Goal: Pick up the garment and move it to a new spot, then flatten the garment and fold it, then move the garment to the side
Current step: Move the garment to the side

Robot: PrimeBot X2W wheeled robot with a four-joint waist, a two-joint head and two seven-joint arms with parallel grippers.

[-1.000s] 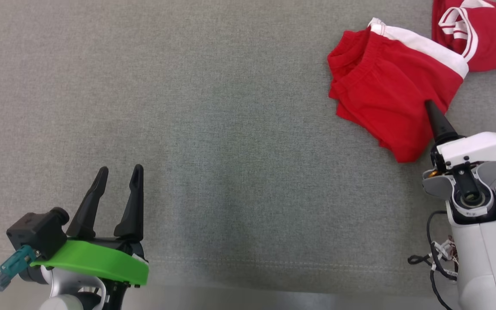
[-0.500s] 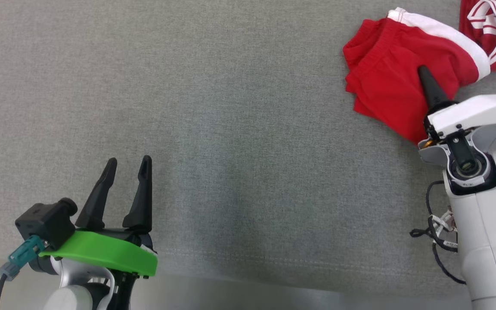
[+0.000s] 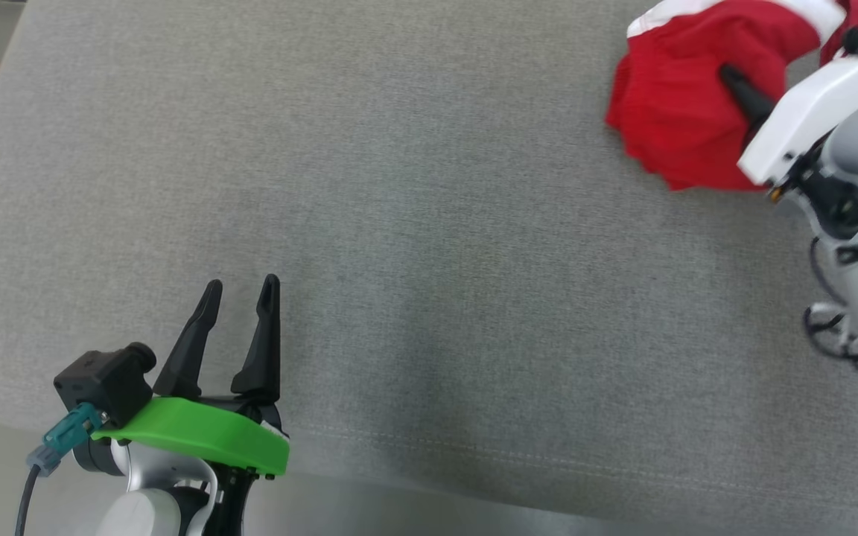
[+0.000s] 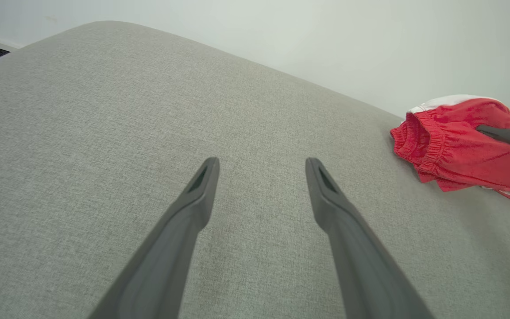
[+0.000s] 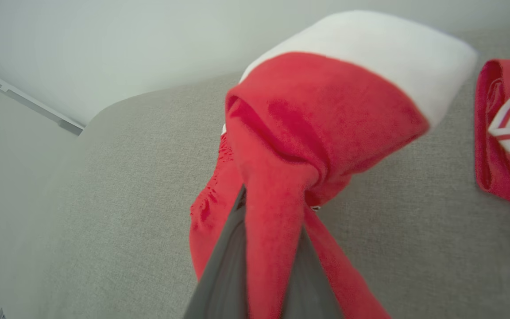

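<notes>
Right gripper (image 3: 728, 77) fingers clamped tight on a fold of red garment (image 3: 667, 126); left gripper (image 3: 241, 289) fingers spread wide over grey counter (image 3: 429, 223).

The garment (image 3: 667, 112), cropped up top, hides the tips of the right hand (image 3: 733, 78).

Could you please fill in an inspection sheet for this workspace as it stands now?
Surface: grey fabric surface, smooth, with a stitched seam near the front edge.
Job's things: red garment with a white band, bunched at the far right.
Clutter: second garment, red with white stripes, beside it.
Grippers: left gripper open, holding nothing; right gripper shut on the red garment.
Cables: teal-plugged cable at the left wrist; black wires by the right arm.
Surroundings: pale wall behind.
</notes>
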